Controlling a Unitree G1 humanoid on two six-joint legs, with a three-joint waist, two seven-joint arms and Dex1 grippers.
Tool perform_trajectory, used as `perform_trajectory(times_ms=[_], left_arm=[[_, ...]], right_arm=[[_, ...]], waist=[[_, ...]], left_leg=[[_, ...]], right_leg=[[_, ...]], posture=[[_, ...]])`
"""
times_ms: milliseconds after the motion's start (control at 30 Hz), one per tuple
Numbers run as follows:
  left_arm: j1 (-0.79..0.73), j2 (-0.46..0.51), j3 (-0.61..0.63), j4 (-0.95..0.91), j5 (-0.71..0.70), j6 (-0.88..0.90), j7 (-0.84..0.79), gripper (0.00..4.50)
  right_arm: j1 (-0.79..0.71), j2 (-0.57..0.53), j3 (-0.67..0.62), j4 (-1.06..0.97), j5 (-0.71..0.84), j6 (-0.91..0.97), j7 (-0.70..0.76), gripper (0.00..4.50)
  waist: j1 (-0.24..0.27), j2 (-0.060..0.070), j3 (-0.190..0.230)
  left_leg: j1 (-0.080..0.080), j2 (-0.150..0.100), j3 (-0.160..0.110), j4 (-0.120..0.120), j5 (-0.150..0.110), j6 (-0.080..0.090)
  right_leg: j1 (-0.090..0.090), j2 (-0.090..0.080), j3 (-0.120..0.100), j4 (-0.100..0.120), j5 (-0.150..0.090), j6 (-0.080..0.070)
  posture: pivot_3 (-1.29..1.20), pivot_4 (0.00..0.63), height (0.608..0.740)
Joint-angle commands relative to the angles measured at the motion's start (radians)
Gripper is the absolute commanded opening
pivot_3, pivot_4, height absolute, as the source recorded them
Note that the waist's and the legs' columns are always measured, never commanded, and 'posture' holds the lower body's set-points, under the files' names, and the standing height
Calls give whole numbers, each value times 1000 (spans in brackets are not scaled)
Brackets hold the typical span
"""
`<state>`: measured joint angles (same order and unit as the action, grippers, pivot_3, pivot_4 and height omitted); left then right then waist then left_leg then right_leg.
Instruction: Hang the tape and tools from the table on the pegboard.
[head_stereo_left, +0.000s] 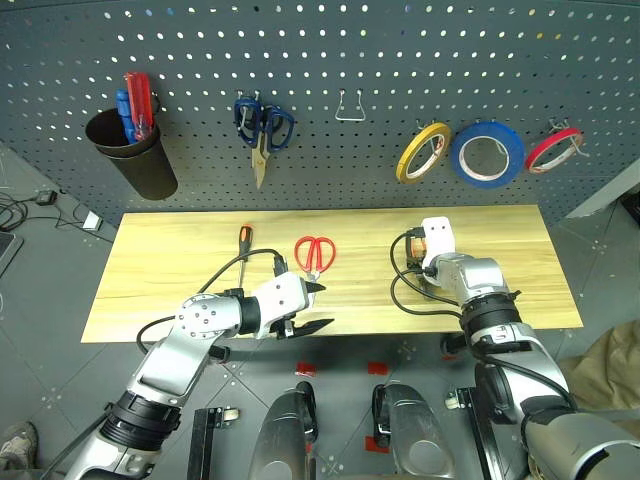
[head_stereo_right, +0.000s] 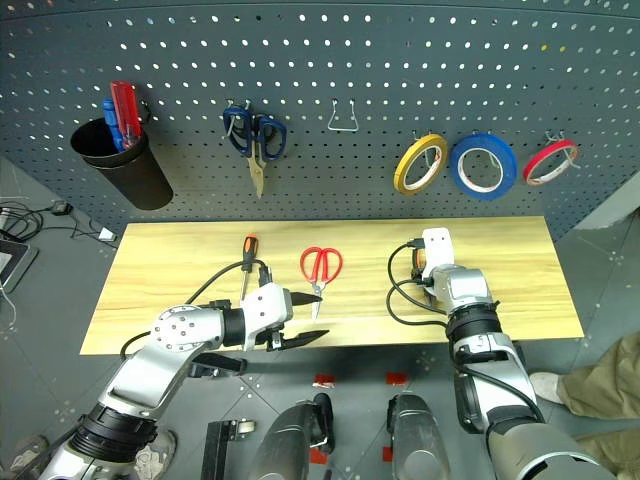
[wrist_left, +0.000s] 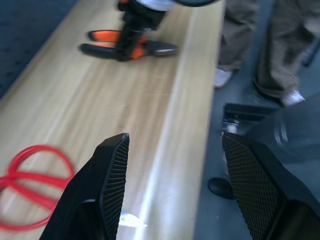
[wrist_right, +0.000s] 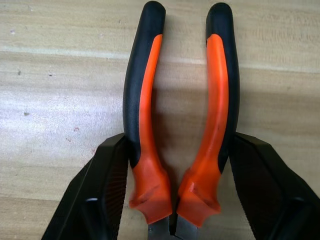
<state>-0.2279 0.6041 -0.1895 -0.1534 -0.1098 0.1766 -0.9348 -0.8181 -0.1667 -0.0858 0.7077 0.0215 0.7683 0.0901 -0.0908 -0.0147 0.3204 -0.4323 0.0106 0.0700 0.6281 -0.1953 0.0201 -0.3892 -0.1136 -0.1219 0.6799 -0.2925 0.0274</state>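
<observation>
The orange-and-black pliers (wrist_right: 145, 100) lie on the wooden table (head_stereo_left: 180, 270), right of centre. My right gripper (wrist_right: 177, 142) is down over them, and its two fingers press against the outsides of both handles near the pivot. The red scissors (head_stereo_left: 316, 253) and the slim screwdriver (head_stereo_left: 245, 238) lie left of centre. My left gripper (head_stereo_left: 325, 305) hovers open and empty over the table's front edge, just in front of the scissors. The blue tape (head_stereo_left: 487, 153) hangs on the pegboard (head_stereo_left: 400, 60) at the right.
On the pegboard hang a black cup (head_stereo_left: 135, 155) with red and blue screwdrivers, blue-handled scissors (head_stereo_left: 263, 125), a bare metal hook (head_stereo_left: 349, 108), a yellow roll (head_stereo_left: 422, 152) and a red roll (head_stereo_left: 553, 150). A person's legs (wrist_left: 260, 45) stand off the table's right end.
</observation>
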Motion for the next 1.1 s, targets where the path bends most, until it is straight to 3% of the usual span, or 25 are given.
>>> perform_trajectory(times_ms=[33, 167, 367, 533, 667, 833, 1100], left_arm=[[18, -24, 77, -8, -57, 29, 50, 3091], [30, -45, 142, -21, -94, 67, 100, 3091], [40, -58, 249, -105, -179, 132, 165, 3091], [73, -54, 322, -183, -234, 174, 206, 3091], [47, -70, 372, -207, -271, 225, 276, 3091], [-7, -67, 392, -217, -273, 275, 350, 3091], [-90, -69, 362, -222, -259, 319, 417, 3091]], right_arm=[[6, -16, 19, -23, -10, -3, 12, 2715], [94, -29, 58, -307, -5, 62, 38, 2715], [351, 38, 126, -1087, 33, 235, 11, 2715], [382, 98, 264, -1382, -12, 172, -40, 2715], [205, 129, 330, -1286, -68, -55, -49, 2715], [-9, 148, 277, -945, -83, -338, -56, 2715], [-311, 169, 193, -424, -102, -716, -130, 2715]], waist=[[1, 0, 0], [2, 0, 0], [1, 0, 0], [-7, -2, -2], [-14, -3, -3], [-14, -18, -15], [-6, -19, -16]], left_leg=[[0, 0, 0, 0, 0, 0], [-1, 0, 0, 0, 0, -1], [-4, 0, 0, -1, 1, -6], [-4, 1, 0, 0, 0, -7], [-4, 1, 0, 0, 1, -7], [-3, 3, -3, 1, 2, -9], [-3, 3, -1, 1, 3, -9]], right_leg=[[0, 0, 0, 0, 0, 0], [0, 0, 0, 0, 0, 0], [-3, 0, 0, -1, 0, 1], [-4, 2, 0, 0, 0, 1], [-6, 2, 1, 0, 1, 2], [-3, 5, 0, 1, 4, -1], [-3, 5, 0, -1, 4, -2]], posture=[[-232, 311, 740], [-232, 287, 740], [-242, 265, 740], [-256, 253, 740], [-249, 229, 740], [-222, 218, 740], [-170, 231, 740]])
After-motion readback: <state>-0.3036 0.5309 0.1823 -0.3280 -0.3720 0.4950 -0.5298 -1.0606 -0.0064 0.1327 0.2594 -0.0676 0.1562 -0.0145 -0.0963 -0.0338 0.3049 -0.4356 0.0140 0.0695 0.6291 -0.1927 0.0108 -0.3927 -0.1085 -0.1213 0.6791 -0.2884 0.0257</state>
